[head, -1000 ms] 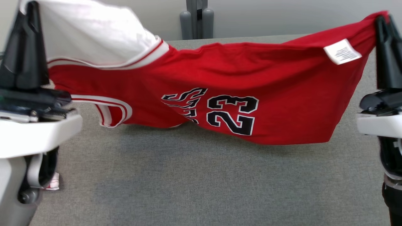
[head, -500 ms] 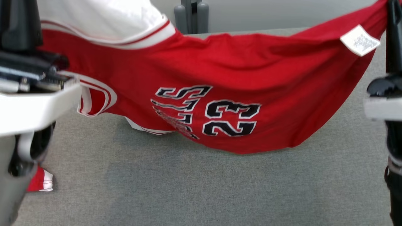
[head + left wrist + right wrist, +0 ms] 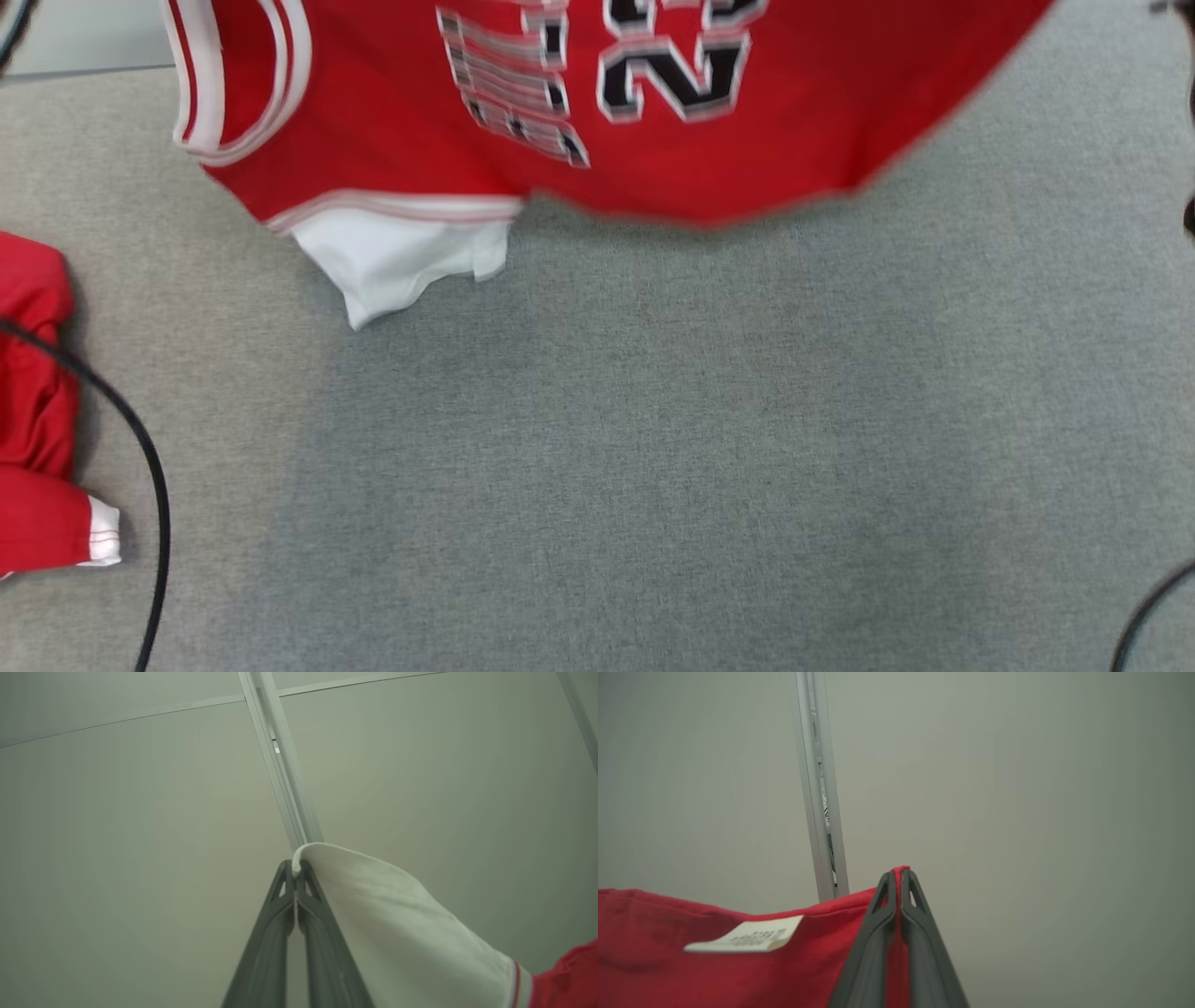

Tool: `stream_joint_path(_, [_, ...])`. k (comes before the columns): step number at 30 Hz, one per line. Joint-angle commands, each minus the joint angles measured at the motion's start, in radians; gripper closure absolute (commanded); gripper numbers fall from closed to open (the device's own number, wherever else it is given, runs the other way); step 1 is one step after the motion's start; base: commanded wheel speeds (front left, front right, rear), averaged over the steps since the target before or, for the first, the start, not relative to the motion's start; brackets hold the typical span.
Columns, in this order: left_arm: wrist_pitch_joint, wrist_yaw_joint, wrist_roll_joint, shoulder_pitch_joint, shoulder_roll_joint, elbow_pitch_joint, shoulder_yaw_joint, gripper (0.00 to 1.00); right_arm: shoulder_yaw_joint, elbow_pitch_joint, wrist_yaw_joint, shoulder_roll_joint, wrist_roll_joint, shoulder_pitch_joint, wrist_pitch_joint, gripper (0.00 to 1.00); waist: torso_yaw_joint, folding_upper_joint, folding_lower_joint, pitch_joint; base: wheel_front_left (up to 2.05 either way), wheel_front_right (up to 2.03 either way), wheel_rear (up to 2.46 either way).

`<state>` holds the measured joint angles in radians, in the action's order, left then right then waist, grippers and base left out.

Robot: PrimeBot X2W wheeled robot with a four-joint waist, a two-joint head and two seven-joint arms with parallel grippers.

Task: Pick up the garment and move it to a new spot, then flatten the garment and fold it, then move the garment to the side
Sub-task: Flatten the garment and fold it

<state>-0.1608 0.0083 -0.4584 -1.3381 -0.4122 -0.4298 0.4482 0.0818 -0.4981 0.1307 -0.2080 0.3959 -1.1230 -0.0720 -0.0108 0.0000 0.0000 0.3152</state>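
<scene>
Since half a second ago the grippers have carried the garment toward the top of the head view, so the grey table [image 3: 653, 448] now takes up most of that view and the garment [image 3: 392, 140] sits along its top edge; against the table, the garment's lower edge has also changed, with a white flap [image 3: 401, 257] now hanging out below the red hem where only a sliver of it showed before. In the head view the garment is red, blurred, spread across the upper part from left to right, with black and white number print [image 3: 672, 65] near the top and a white-trimmed armhole [image 3: 233, 84] at the left. Whether its lowest edge touches the table cannot be told. A second red cloth [image 3: 33, 420] lies at the table's left edge, well apart from the garment, and a black cable [image 3: 154, 485] curves across in front of it. In the left wrist view the left gripper [image 3: 295, 865] has its two dark fingers pressed together on the rim of the garment's white part [image 3: 397, 924], which drapes down to the right into a striped trim [image 3: 516, 977] and then red cloth [image 3: 570, 975]; behind is a pale wall with a metal strip [image 3: 280, 765]. In the right wrist view the right gripper [image 3: 899, 873] is likewise clamped on the garment's red edge [image 3: 691, 961], a thin line of red showing between the fingers, and a white label [image 3: 747, 939] lies on the cloth to the left.
</scene>
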Motion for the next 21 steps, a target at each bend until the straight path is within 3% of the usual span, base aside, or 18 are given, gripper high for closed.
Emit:
stream_joint_path(1, [-0.006, -0.012, 0.006, -0.041, 0.008, -0.049, 0.004, 1.0, 0.0, -0.046, 0.0, 0.009, 0.01, -0.039, -0.017, 1.0, -0.006, 0.0, 0.0, 0.008, 0.0, 0.0, 0.0])
stream_joint_path(5, [-0.029, -0.047, -0.015, -0.173, 0.044, -0.255, -0.01, 1.0, 0.007, -0.24, 0.0, 0.035, -0.006, -0.2, -0.085, 1.0, -0.017, 0.0, 0.0, 0.033, 0.0, 0.0, 0.0])
stream_joint_path(11, [-0.08, -0.068, -0.004, -0.324, 0.071, -0.432, -0.02, 1.0, 0.023, -0.426, 0.0, 0.079, -0.022, -0.379, -0.171, 1.0, -0.02, 0.0, 0.0, 0.091, 0.0, 0.0, 0.0])
stream_joint_path(17, [-0.101, -0.105, -0.036, -0.272, 0.124, -0.513, -0.035, 1.0, 0.078, -0.541, 0.0, 0.067, -0.013, -0.375, -0.189, 1.0, 0.018, 0.0, 0.0, 0.133, 0.0, 0.0, 0.0])
stream_joint_path(21, [-0.101, -0.112, -0.048, -0.121, 0.156, -0.432, -0.086, 1.0, 0.113, -0.559, 0.0, 0.064, 0.036, -0.292, -0.195, 1.0, 0.037, 0.0, 0.0, 0.148, 0.0, 0.0, 0.0])
